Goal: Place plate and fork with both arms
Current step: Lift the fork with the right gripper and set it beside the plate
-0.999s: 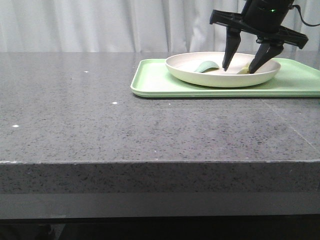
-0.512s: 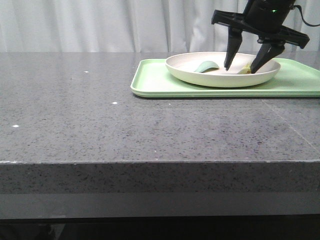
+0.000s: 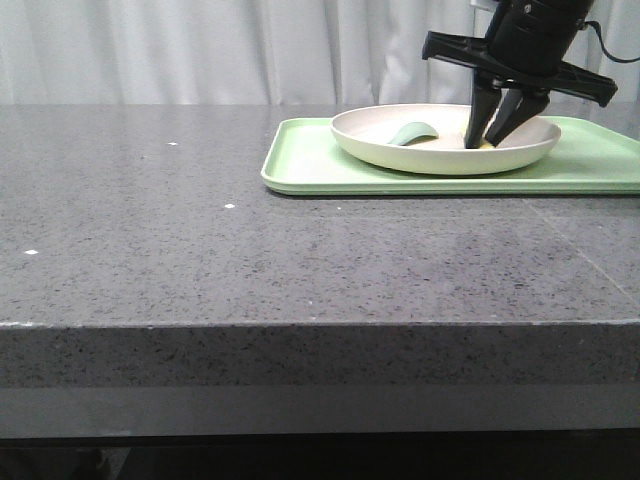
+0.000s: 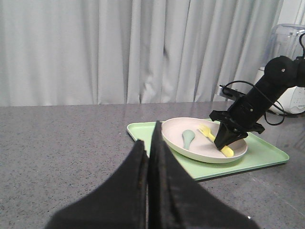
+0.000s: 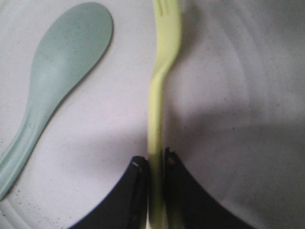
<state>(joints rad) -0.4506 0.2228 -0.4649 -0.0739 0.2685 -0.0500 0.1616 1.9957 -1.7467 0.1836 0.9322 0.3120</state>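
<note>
While no writing shows anywhere, the right gripper (image 5: 155, 164) pinches the fork (image 5: 162, 95) in the plate (image 3: 380, 150) beside a spoon (image 5: 57, 81), and the left gripper (image 4: 149, 157) is pressed together.

Right gripper (image 3: 493, 132) points down, fingers pinched on the fork (image 5: 157, 143) handle between them; left gripper (image 4: 148, 157) fingers pressed together.

Even, diffuse brightness is seen throughout, with pale backlight passed through the white pleated curtains (image 3: 200, 50). The speckled dark grey stone table (image 3: 200, 250) is rendered sharply and without glare. A soft shadow is cast on the cream-white round plate (image 5: 228, 119). The black right gripper fingers (image 5: 136, 191) are blurred at close range.
</note>
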